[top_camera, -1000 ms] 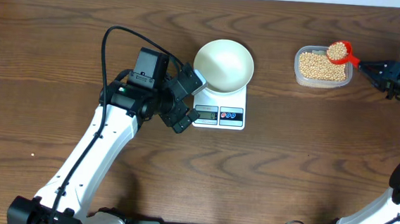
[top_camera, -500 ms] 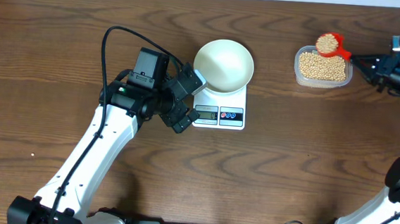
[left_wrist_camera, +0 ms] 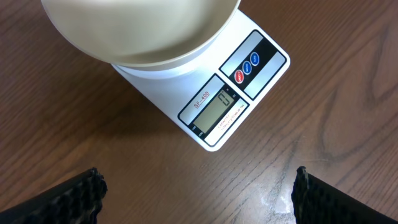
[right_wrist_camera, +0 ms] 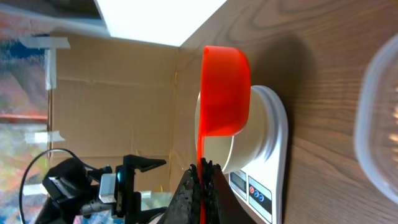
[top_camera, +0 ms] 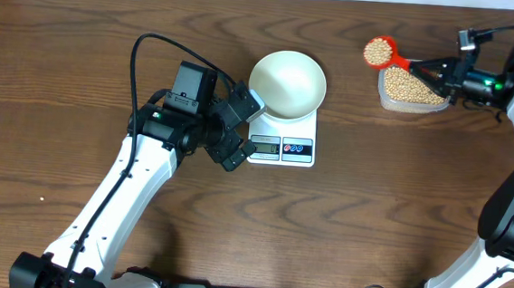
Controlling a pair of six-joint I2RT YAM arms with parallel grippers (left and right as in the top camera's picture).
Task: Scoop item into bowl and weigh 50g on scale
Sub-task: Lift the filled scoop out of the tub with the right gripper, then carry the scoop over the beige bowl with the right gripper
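My right gripper (top_camera: 437, 66) pinches the red scoop (top_camera: 400, 59), heaped with beans (top_camera: 378, 51). My left gripper (top_camera: 240, 129) gapes open beside the scale (top_camera: 282, 148).

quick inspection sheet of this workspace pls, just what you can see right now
Surface: brown wood-grain table; no spills seen.
Job's things: white bowl sits empty on the scale, whose display reads 0. Beans fill a clear tub. A red scoop heaped with beans hangs above the table, left of the tub.
Clutter: nothing seen.
Grippers: right gripper shut on the scoop's handle. Left gripper open and empty, beside the scale.
Cables: black cable loops over the left arm.
Surroundings: cardboard beyond the table's edge, seen from the right wrist.
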